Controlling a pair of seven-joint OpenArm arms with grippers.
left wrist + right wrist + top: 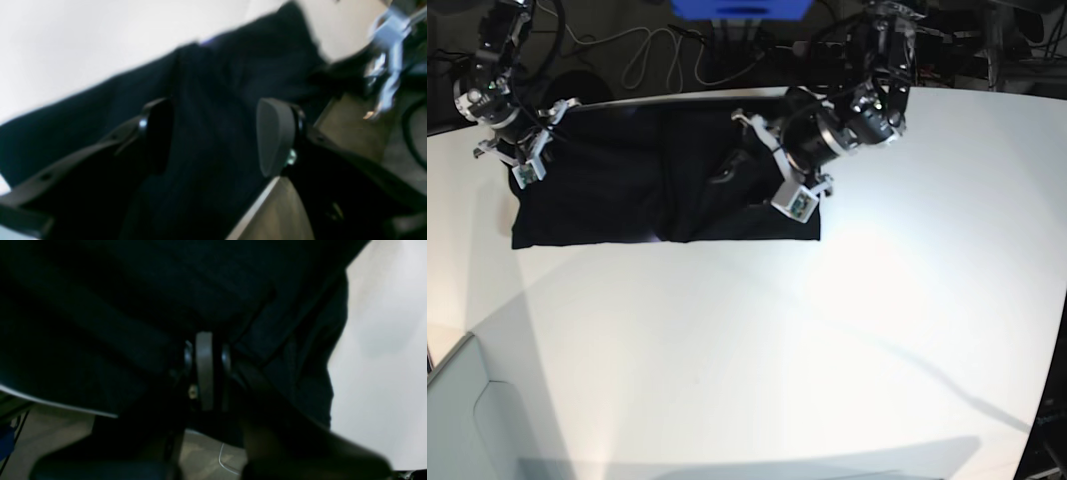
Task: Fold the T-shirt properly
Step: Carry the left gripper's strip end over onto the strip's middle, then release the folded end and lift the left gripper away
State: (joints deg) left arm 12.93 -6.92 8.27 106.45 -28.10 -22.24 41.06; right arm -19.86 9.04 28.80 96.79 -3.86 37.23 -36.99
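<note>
Straddling black cloth, the left gripper (213,136) is standing with its pads (275,136) spread wide and clamping nothing; the wrist view is blurred, but the gap between them is plain, and the shirt (662,175) is running under it.

- Left gripper, base view (777,160): sitting over the shirt's right end, near the desk's (827,330) far edge. The pads are not touching fabric.
- Right gripper (205,370): pads pressed together, only a pale sliver showing between them. Dark cloth is crowding all round in the view, yet the pads are shut on nothing, above the cloth. In the base view (512,140) it is sitting at the shirt's far left corner.
- Shirt: lying as a wide black band along the desk's far edge, plain side up, no print showing. A seam or fold line is crossing the middle, and wrinkles are gathering near the left gripper.
- Handling, as judged: light, limp, non-fragile. It is likely to sag and bunch when lifted, and to drag on the desk rather than slide cleanly.
- Hold points, as judged: corners and hems, where doubled cloth is giving the pads something to bite. Pinching mid-panel is likely to drag up more than one layer.
</note>
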